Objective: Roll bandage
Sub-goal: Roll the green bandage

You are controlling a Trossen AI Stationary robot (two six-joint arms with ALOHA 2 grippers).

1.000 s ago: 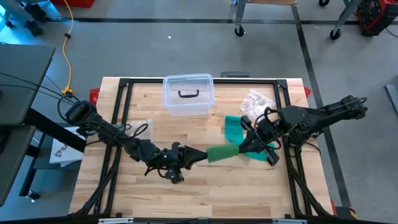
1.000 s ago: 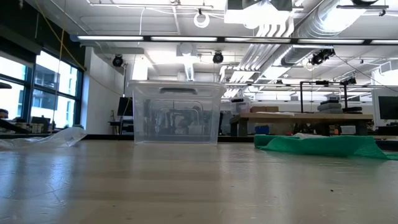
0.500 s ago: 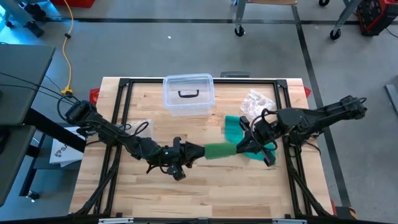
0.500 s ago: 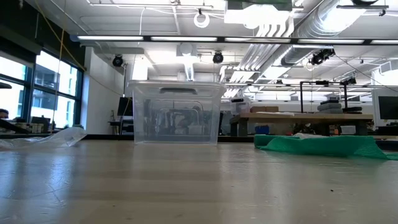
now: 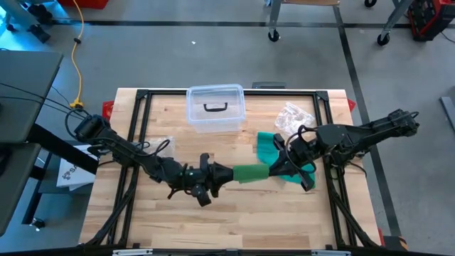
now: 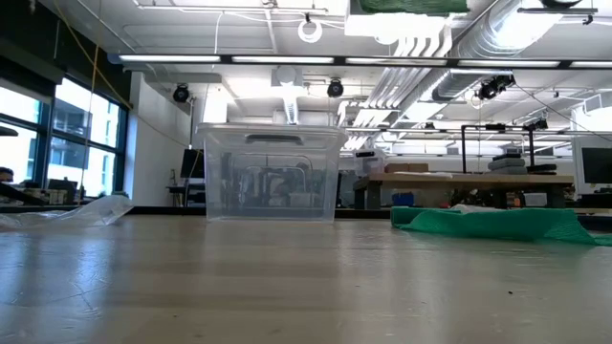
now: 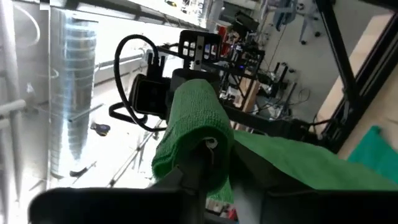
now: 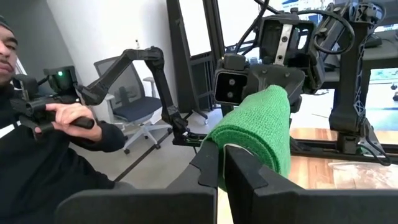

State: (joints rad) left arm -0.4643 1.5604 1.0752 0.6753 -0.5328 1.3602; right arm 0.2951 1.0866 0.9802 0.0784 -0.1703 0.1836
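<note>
The left arm reaches in from the table's left edge, held high above the wood, its wrist turned toward the middle. The left gripper (image 5: 222,173) has its two dark fingers (image 7: 200,163) closed on one end of the green bandage roll (image 5: 250,173). The right arm stretches in from the right edge, elbow raised, wrist angled toward the other arm. The right gripper (image 5: 274,167) has its fingers (image 8: 239,171) pressed together on the roll's opposite end

Wooden table (image 5: 234,213) with bin (image 5: 215,108), bags (image 5: 293,116)
</note>
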